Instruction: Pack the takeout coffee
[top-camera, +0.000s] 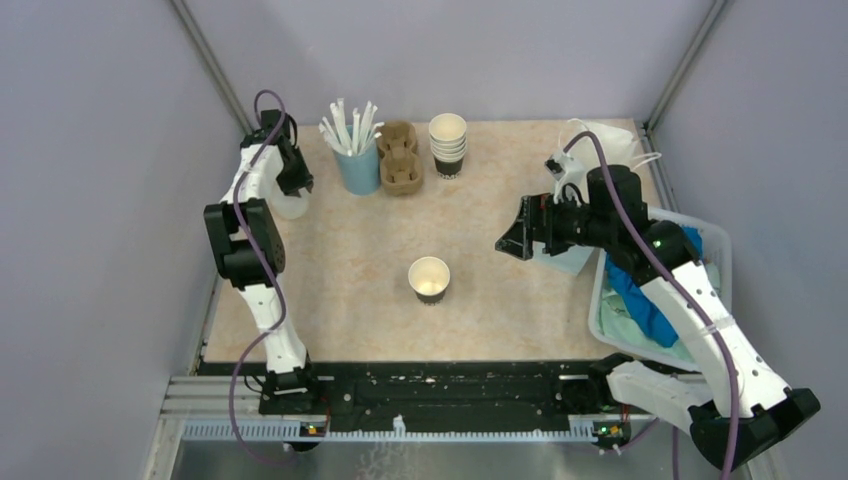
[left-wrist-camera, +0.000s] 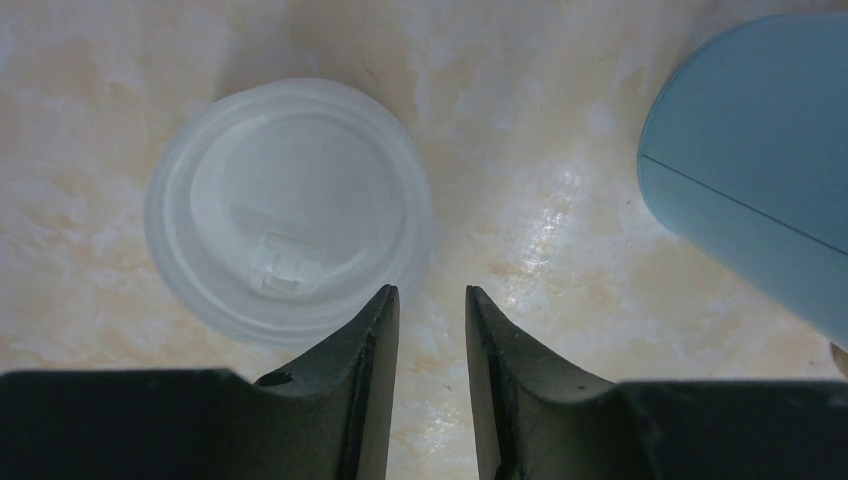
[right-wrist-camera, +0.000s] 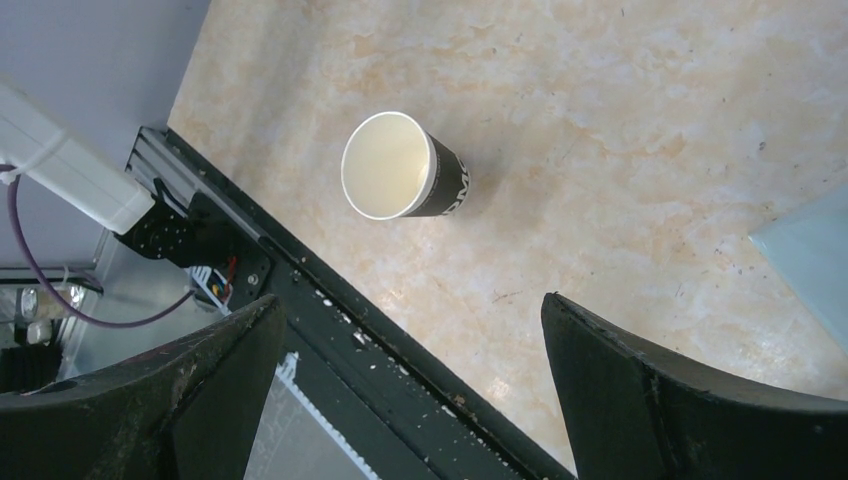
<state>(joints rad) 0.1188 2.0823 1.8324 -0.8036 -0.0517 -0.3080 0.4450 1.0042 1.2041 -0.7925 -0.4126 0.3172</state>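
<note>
One dark brown paper cup (top-camera: 429, 279) with a cream inside stands uncapped mid-table; the right wrist view shows this cup (right-wrist-camera: 400, 180) ahead of the fingers. A round white plastic lid (left-wrist-camera: 290, 210) lies flat on the table at the far left, the same lid (top-camera: 286, 207) seen under the left arm. My left gripper (left-wrist-camera: 430, 290) hangs just over the lid's near right edge, jaws a narrow gap apart with only table between them; its left fingertip (left-wrist-camera: 385, 305) overlaps the lid's rim. My right gripper (right-wrist-camera: 412, 300) hovers wide open right of the cup, holding nothing, the same gripper (top-camera: 508, 243) seen from above.
A light blue cup (top-camera: 357, 165) of white straws stands close right of the lid. Beside it are a cardboard cup carrier (top-camera: 400, 170) and a stack of brown cups (top-camera: 447, 145). A clear bin (top-camera: 715, 250) with blue cloth sits at the right edge, and a white bag (top-camera: 605, 145) at back right.
</note>
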